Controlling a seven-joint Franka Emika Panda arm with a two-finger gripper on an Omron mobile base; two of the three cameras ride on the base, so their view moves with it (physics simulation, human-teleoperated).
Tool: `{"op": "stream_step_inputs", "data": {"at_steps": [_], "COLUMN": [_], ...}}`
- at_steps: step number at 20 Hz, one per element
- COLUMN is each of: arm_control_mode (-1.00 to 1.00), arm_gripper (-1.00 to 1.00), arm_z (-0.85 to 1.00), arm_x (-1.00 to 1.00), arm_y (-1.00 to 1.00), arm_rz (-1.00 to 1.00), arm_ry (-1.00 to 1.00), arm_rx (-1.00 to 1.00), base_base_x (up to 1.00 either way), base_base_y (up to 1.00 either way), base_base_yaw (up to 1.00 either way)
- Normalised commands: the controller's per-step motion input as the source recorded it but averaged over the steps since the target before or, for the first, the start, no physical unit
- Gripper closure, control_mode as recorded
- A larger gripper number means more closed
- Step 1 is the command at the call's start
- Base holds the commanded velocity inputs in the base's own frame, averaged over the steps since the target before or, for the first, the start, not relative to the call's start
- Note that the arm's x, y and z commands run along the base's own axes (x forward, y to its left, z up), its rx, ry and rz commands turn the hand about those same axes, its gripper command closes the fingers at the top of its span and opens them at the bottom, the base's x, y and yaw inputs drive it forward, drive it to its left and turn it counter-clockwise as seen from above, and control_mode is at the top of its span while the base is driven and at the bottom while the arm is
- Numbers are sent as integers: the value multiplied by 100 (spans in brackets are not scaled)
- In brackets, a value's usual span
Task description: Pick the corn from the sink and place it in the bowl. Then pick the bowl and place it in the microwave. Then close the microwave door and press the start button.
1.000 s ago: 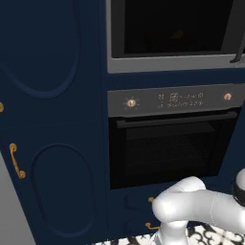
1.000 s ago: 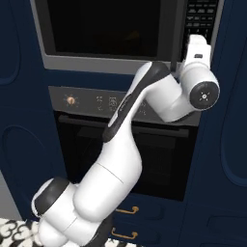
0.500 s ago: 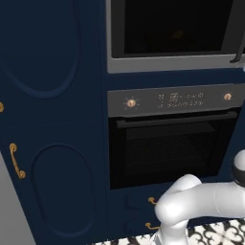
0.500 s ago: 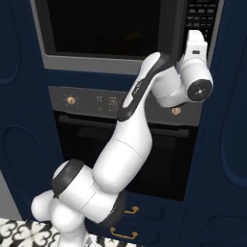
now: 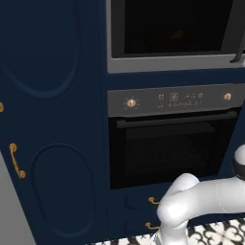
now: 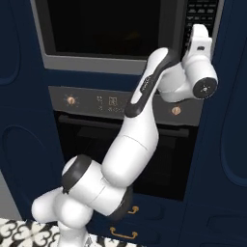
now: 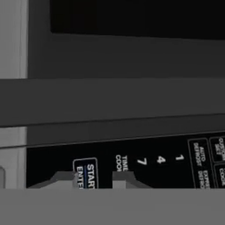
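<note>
- two finger tips of the gripper [image 7: 93, 181] rise at the bottom of the hand view, standing a little apart with nothing between them, on either side of the start button [image 7: 86, 173] on the microwave [image 6: 116, 34] keypad.
- the microwave door [image 5: 172, 28] is closed, dark glass over the black oven [image 5: 172, 143].
- the white hand sits up against the microwave's right-hand panel in the right base view.

The white arm [image 6: 140, 120] has moved slightly higher at the microwave [image 6: 111, 34] keypad [image 6: 200, 14]: its hand stays right at the panel, and the elbow has straightened upward.
</note>
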Motion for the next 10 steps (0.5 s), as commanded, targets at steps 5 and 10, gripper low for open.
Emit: {"op": "stream_step_inputs", "data": {"at_steps": [5, 10], "arm_control_mode": [-100, -100], "arm_gripper": [100, 100], "arm_z": [-11, -30], "arm_x": [-44, -100], "arm_y": [-1, -1], "arm_rz": [0, 0], "arm_ry": [-9, -4], "arm_rx": [3, 1], "base_base_x": [0, 0], "base_base_y": [0, 0], "base_base_yaw": [0, 0]}}
